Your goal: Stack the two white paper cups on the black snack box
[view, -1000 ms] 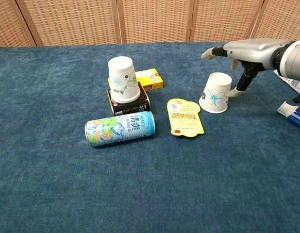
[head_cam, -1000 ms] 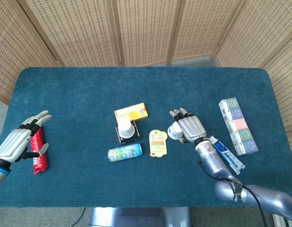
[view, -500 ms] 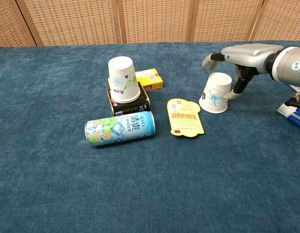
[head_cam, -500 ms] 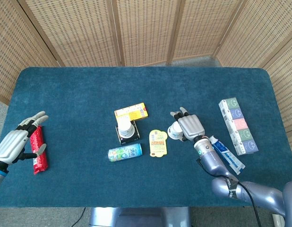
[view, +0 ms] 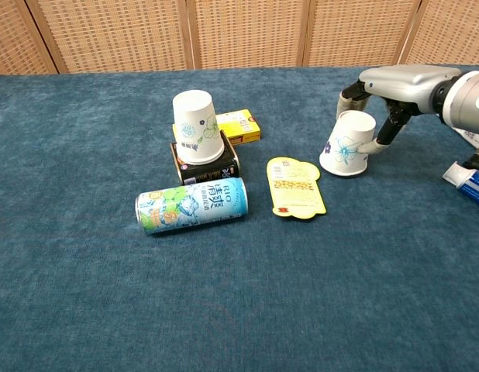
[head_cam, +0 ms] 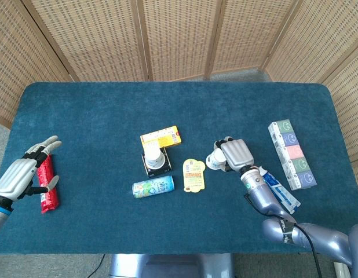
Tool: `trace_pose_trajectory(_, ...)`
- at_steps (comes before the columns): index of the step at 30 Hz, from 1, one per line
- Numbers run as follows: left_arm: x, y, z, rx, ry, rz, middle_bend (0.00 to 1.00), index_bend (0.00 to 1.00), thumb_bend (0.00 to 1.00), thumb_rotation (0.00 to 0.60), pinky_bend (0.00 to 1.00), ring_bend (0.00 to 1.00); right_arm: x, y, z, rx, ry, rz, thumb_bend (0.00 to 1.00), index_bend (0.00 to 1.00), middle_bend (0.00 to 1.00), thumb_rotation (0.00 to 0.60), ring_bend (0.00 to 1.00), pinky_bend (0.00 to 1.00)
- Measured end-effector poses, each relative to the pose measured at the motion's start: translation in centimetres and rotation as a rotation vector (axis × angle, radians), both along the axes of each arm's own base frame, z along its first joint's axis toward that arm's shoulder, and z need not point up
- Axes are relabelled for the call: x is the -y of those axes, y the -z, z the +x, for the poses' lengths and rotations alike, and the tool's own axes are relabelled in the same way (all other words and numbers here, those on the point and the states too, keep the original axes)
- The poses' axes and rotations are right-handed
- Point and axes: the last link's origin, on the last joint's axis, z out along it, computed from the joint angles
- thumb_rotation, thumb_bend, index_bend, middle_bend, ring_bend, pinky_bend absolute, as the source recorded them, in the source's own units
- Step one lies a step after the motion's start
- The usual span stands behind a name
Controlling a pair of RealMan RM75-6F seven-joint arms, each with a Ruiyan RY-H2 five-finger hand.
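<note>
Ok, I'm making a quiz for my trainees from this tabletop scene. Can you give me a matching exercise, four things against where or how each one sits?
Things:
1. drink can
2. cup on box
3. second cup
4. red packet

States:
A. upside down on the black box
B. tilted, held by the right hand
C. lying on its side
D. beside the left hand

Pairs: 1-C, 2-A, 3-B, 4-D

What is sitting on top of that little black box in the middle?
An upside-down white paper cup sits on the black snack box. The cup's rim covers most of the lid, so what's underneath it cannot be seen.
</note>
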Motion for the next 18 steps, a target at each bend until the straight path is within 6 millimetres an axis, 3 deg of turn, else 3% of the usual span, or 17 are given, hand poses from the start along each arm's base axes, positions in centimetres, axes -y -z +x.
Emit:
trace_pose_trajectory(9, -0.1, -0.2, 0.2, 0.001, 0.006, 0.006, 0.0, 0.0, 0.48, 0.6, 0.07, 0.0, -0.5, -1.9, 1.0, 0.044, -0.014, -0.004, 0.29, 0.37, 0.41, 0.6, 0.25, 0.64)
trace_pose_trajectory(18, 0.0, -0.1, 0.3, 0.0, 0.012, 0.006, 0.0, 0.0, 0.48, 0.6, 0.07, 0.0, -1.0, -4.3, 3.8, 0.114, -0.058, 0.002, 0.29, 0.36, 0.41, 0.6, 0.26, 0.64)
